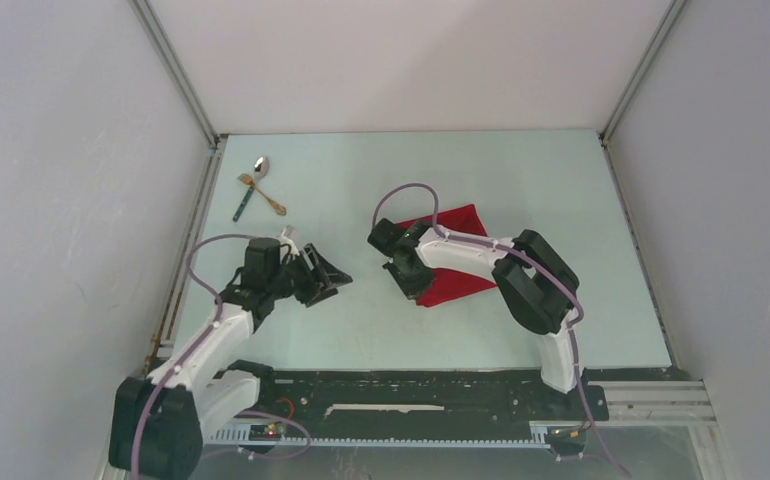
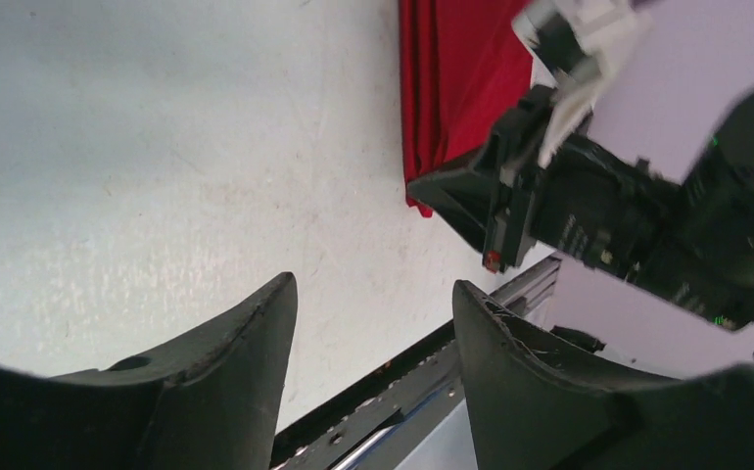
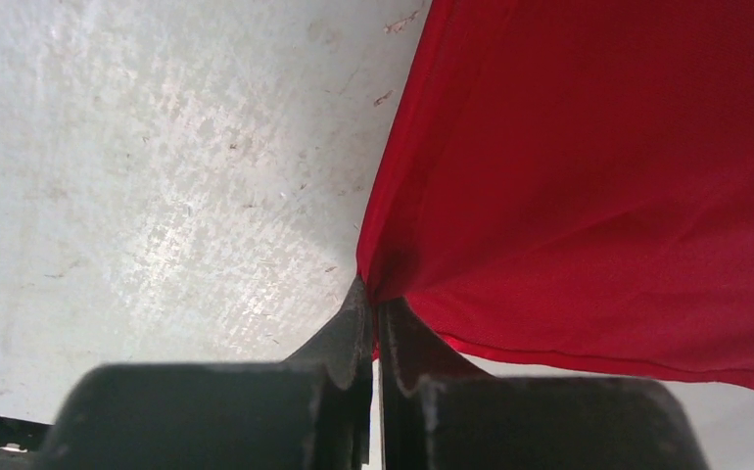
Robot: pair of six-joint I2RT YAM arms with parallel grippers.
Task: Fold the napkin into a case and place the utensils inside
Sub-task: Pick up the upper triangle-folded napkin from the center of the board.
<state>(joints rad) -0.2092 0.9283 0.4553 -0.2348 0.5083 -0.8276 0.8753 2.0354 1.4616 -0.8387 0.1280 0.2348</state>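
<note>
Now the right gripper (image 3: 373,305) is pinched tight on the near-left edge of the napkin (image 3: 598,196), which lies right of centre on the table (image 1: 411,170). The left gripper (image 2: 373,294) hangs spread and empty off to its left. It's soft, light cloth that will likely sag and crease, so hems and corners look the best places to grab. It sits skewed, one corner pointing far, and the arm hides its long axis. The utensils (image 1: 258,188) lie crossed at far left.
</note>
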